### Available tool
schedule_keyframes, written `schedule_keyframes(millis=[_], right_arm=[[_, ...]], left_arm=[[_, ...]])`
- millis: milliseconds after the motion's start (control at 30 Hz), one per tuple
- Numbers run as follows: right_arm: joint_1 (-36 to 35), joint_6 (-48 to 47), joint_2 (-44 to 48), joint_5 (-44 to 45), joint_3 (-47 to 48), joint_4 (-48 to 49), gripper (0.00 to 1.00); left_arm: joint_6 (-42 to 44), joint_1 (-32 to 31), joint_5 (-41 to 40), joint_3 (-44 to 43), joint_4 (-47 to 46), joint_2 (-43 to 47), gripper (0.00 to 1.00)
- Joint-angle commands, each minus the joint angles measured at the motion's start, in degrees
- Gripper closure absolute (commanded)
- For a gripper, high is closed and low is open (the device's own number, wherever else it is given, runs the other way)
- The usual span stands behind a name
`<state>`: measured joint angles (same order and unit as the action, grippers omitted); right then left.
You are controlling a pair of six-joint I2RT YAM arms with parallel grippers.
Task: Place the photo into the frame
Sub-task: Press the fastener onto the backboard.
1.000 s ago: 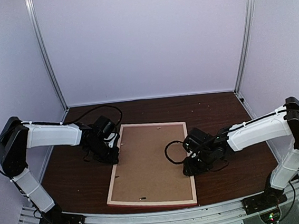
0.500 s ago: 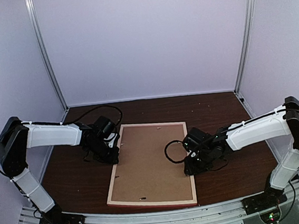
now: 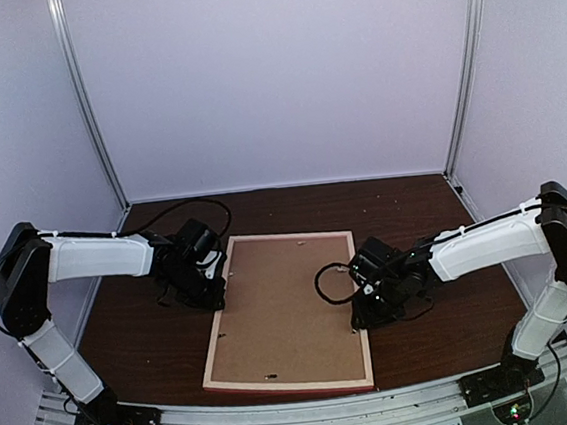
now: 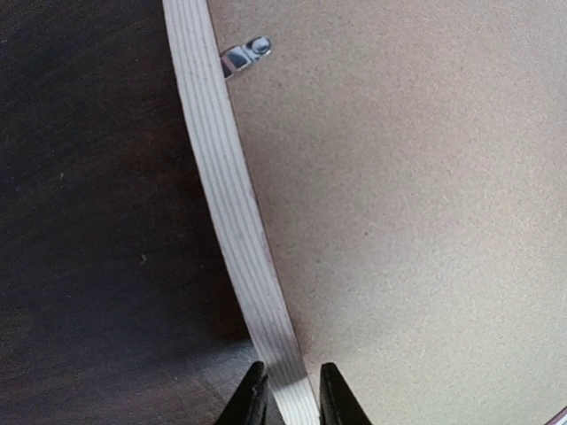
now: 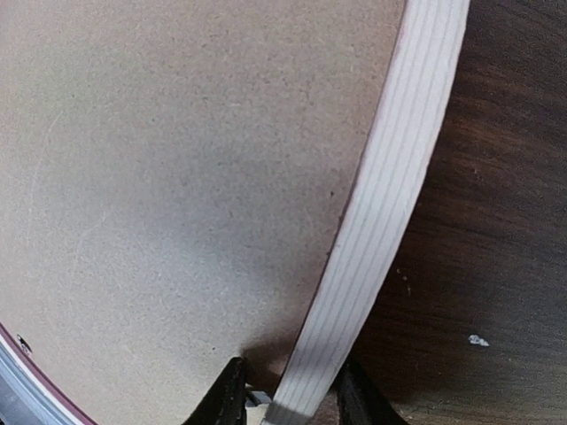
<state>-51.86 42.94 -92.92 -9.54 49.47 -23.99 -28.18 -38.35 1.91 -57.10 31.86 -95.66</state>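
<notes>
From above, the frame [image 3: 285,382] lies face down in the middle of the dark table [image 3: 145,336], with its brown backing board [image 3: 288,307] turned up. The left gripper [image 3: 214,297] sits low at the frame's left side and the right gripper [image 3: 360,321] at its right side, one arm reaching in from each flank.

In the left wrist view, the two black fingers [image 4: 254,394] press against either side of the pale wooden rail [image 4: 230,204] — this pincer is clamped on the frame. Farther along, a small metal clip [image 4: 244,55] juts from the rail onto the board.

In the right wrist view, the fingers [image 5: 228,394] straddle the opposite rail. The outer one sits against the wood. The inner one stands just off it, over the board — so this pincer is apart, not yet gripping.
</notes>
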Motion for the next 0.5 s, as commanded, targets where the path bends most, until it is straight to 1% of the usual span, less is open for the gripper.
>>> schedule_keyframes(millis=[0, 267, 467], right_arm=[[0.4, -2.3, -1.2, -0.4, 0.8, -2.1, 0.62], [2.0, -4.5, 1.3, -0.6, 1.6, -5.5, 0.58], [2.4, -6.6, 0.5, -0.6, 2.7, -7.6, 0.60]], left_arm=[[-0.6, -0.1, -0.1, 0.2, 0.2, 1.4, 0.77], [-0.7, -0.1, 0.0, 0.0, 0.2, 1.1, 0.77], [-0.5, -0.1, 0.3, -0.2, 0.2, 0.7, 0.77]])
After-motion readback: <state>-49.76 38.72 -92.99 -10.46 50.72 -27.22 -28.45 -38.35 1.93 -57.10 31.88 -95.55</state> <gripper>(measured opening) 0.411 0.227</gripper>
